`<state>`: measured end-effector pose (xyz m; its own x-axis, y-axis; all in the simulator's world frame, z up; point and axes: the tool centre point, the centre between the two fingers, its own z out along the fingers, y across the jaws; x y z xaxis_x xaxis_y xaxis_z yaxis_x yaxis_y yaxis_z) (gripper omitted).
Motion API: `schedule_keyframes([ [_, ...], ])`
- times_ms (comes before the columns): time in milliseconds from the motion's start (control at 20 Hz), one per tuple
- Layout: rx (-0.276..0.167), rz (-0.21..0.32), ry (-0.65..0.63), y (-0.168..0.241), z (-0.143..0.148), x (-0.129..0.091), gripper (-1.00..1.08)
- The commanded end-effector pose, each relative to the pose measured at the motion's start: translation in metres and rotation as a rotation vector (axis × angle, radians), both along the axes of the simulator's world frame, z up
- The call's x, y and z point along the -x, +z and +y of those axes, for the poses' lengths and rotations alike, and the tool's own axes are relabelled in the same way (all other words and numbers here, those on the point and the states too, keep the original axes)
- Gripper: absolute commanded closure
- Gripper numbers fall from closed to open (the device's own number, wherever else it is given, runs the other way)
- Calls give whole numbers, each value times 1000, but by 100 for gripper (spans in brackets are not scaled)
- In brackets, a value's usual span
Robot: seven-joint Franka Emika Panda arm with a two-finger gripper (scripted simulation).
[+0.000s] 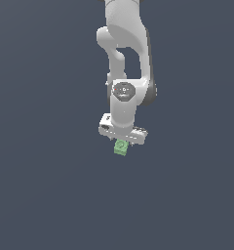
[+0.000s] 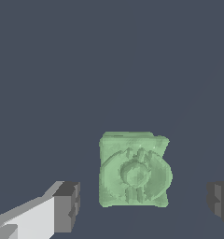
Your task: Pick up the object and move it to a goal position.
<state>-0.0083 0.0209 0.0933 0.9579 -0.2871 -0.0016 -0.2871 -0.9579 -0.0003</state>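
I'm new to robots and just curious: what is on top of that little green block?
A round ring-like stud sits on top of the green block. The open gripper straddles it, fingers apart from its sides. The block's underside is hidden.

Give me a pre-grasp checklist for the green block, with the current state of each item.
1. Gripper open: ok, fingers wide apart.
2. Green block between the fingers: ok, a gap on each side in the wrist view.
3. Fingers touching the block: not yet.
4. Gripper over the block: ok in the exterior view.
5. Gripper low enough to close on the block: cannot tell.
6. Goal position visible: not ok, no marker in either view.
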Motion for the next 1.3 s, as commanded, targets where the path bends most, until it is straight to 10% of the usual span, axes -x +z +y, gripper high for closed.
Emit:
schedule_keyframes([
  [0, 1, -1, -10, -2, 0, 0, -92],
  [950, 1, -1, -10, -52, 0, 0, -92],
  [1000, 1, -1, -10, -52, 0, 0, 108],
  [1250, 1, -1, -10, -52, 0, 0, 108],
])
